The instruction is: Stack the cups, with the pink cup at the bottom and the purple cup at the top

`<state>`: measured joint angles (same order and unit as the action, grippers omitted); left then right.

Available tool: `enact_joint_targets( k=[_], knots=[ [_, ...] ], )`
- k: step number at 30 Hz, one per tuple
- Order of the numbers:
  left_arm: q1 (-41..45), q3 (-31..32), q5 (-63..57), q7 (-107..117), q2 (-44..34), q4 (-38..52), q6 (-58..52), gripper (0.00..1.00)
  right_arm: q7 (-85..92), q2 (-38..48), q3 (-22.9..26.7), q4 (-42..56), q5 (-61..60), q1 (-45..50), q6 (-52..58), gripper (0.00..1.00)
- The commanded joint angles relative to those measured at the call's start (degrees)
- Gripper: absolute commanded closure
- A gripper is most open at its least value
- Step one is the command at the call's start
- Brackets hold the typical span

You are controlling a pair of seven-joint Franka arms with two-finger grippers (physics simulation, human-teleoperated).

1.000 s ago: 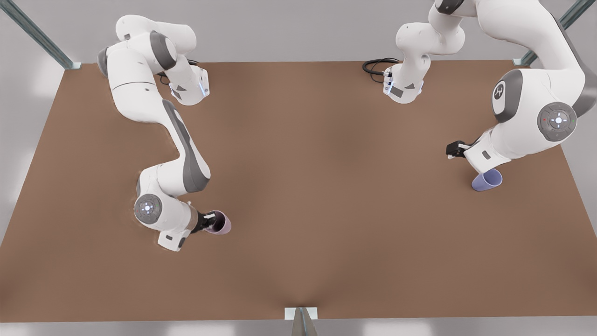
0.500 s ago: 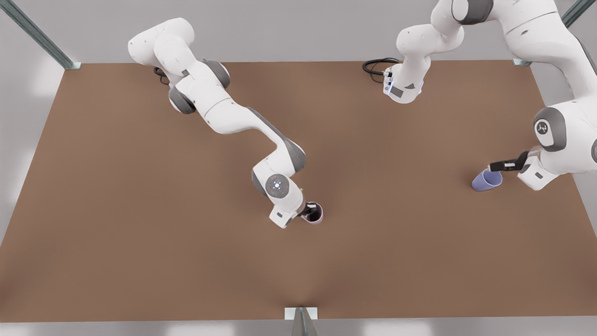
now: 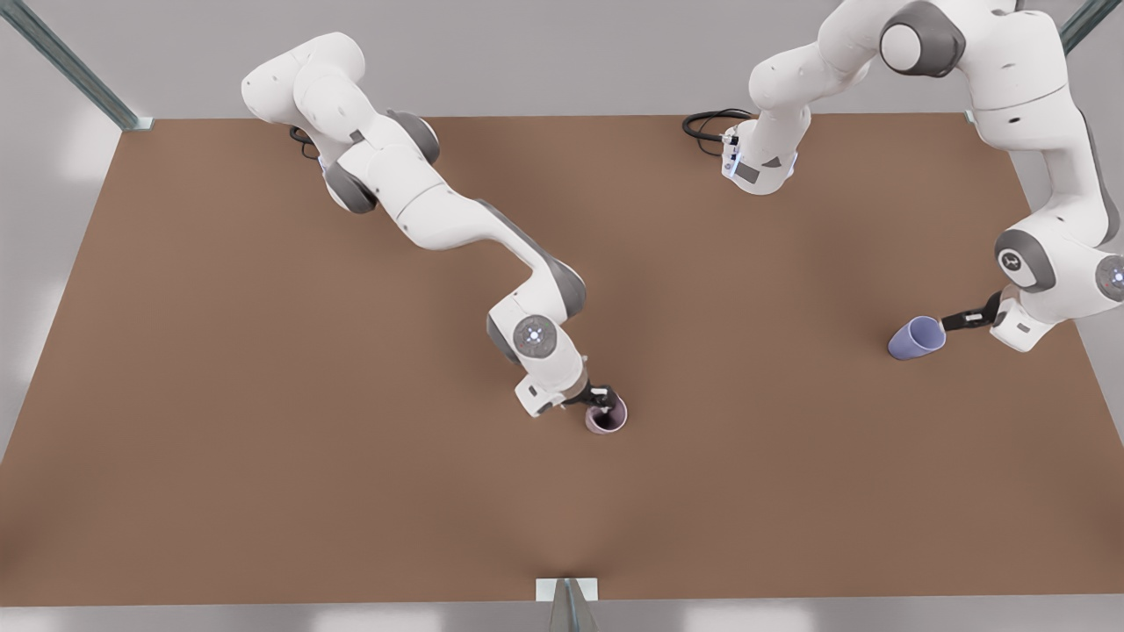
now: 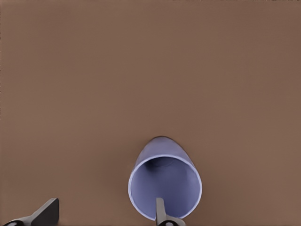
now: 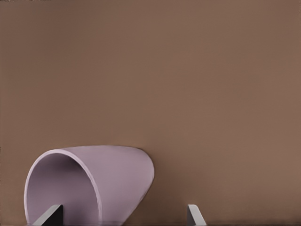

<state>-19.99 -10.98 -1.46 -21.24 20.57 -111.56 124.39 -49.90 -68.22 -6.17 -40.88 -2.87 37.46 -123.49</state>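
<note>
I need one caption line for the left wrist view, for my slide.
Left hand, fingers open, at the purple cup on the brown table, one finger inside its rim.

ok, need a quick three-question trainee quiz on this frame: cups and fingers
1. True or false: the purple cup is already stacked in the pink cup.
2. Fill in: the left gripper, at the purple cup's rim, has its fingers ___ (open or shut).
3. Which gripper is at the pink cup? A) left gripper B) right gripper

Key: 1 false, the cups stand far apart on the table; 2 open; 3 B.
</note>
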Motion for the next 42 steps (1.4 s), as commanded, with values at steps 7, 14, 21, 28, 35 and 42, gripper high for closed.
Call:
enact_joint_targets(
  k=[7, 14, 21, 28, 35, 42],
  knots=[
    [-0.75, 0.08, 0.23, -7.15, 3.07, -0.41, 5.95, 0.0, -13.55, 0.45, 0.37, -0.16, 2.87, 1.48, 5.1, 0.0],
    [-0.84, -0.01, 1.9, -7.15, 4.3, -2.61, 6.04, 0.0, 1.47, 31.46, 2.04, -19.65, 4.88, -14.59, 21.27, 0.0],
    [-0.84, 0.08, 3.75, -6.8, 4.74, -2.52, 5.16, 0.68, 40.24, 55.13, 2.31, -39.36, 4.1, -38.25, 33.49, 0.0],
    [-0.84, 0.08, 3.75, -6.98, 4.92, -2.61, 5.16, 0.78, 52.88, 58.55, 3.18, -45.95, 3.22, -41.32, 27.08, 0.0],
    [2.68, 2.36, 3.66, -6.27, 0.17, -1.82, 4.9, 0.79, 59.67, 58.46, 1.16, -45.34, 4.63, -40.27, 29.89, 0.0],
    [21.22, 10.36, 3.39, 17.26, -12.75, 2.31, -9.34, 0.79, 58.34, 58.46, 1.25, -45.51, 4.36, -39.48, 29.27, 0.0]
  ],
)
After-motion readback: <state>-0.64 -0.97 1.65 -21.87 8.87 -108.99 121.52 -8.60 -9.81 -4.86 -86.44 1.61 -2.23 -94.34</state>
